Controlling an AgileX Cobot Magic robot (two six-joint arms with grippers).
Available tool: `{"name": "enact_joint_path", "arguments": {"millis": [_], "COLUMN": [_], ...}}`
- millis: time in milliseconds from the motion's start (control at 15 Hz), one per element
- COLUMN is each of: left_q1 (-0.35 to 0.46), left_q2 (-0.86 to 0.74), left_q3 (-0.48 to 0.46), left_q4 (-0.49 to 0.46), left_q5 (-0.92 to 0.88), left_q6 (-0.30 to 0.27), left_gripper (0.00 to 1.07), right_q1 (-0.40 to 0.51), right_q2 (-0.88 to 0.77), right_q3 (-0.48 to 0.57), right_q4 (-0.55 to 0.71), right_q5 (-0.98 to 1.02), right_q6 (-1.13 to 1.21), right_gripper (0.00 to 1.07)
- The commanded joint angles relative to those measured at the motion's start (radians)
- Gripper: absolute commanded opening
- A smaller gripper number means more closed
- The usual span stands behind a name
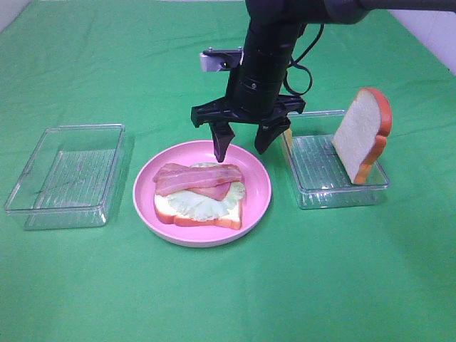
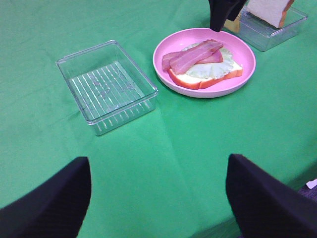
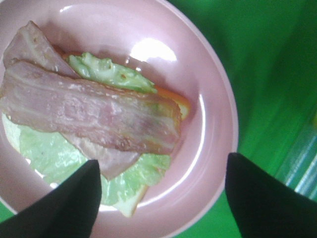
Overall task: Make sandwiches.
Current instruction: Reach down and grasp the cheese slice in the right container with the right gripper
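On the pink plate [image 1: 256,178] lies a half-built sandwich [image 1: 199,196]: a bread slice, pale green lettuce [image 3: 44,148] and two pink bacon strips [image 3: 94,111] on top. My right gripper [image 1: 242,142] hangs open just above the plate's far side, with nothing between its fingers [image 3: 270,198]. A second bread slice [image 1: 362,135] leans upright in the clear tray [image 1: 335,187] on the right. The left gripper [image 2: 158,198] is open over bare green cloth, well short of the plate [image 2: 168,49].
An empty clear tray [image 1: 68,174] sits left of the plate, also seen as the tray [image 2: 106,87] in the left wrist view. A green cloth [image 1: 228,292] covers the whole table. The right arm's black body stands over the far middle.
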Motion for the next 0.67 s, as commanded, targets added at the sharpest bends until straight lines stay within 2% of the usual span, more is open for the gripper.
{"name": "enact_joint_path", "arguments": {"millis": [67,267,467,667], "left_q1": [-0.001,-0.001,-0.001,-0.001], "left_q2": [-0.020,-0.020,-0.020,-0.020], "left_q3": [0.002,0.002,0.002,0.002], "left_q4": [-0.005,-0.006,-0.007,-0.007], "left_q5": [-0.011,-0.011,-0.011,-0.011], "left_q6": [0.002,0.004,0.006,0.006], "left_gripper": [0.73,0.73,0.73,0.73], "right_q1": [-0.023,-0.080,-0.156,-0.173], "right_q2": [-0.015,-0.014,-0.002,0.031], "right_q3": [-0.064,-0.156,-0.164,-0.164], "right_q4": [-0.041,-0.055,-0.054,-0.054], "right_q5": [0.089,0.141,0.140,0.102], "right_q6": [0.008,0.015,0.009,-0.005], "right_gripper": [0.67,0.67,0.66,0.66]}}
